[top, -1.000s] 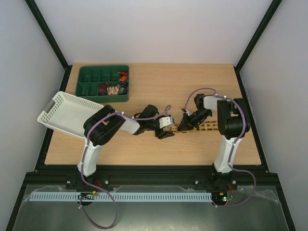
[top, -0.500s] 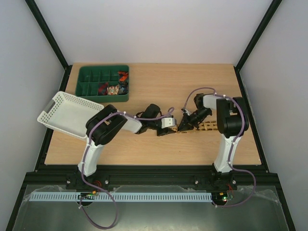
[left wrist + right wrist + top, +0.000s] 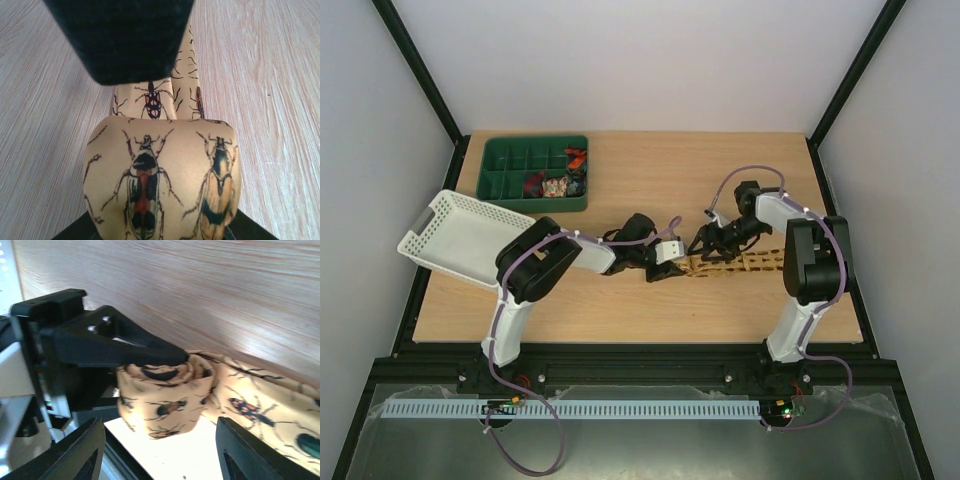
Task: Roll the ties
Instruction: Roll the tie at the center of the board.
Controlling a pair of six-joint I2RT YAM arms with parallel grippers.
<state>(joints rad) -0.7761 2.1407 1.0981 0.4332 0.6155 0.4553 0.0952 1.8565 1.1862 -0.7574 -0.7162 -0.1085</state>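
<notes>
While the left gripper [image 3: 672, 266] clamps the tie coil [image 3: 165, 400], the open right gripper [image 3: 703, 247] should guide the loose strip [image 3: 750, 265] straight.

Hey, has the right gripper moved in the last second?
Yes. The right gripper has shifted slightly toward the far edge of the table and its jaws have opened, so more of the tie now shows.
</notes>
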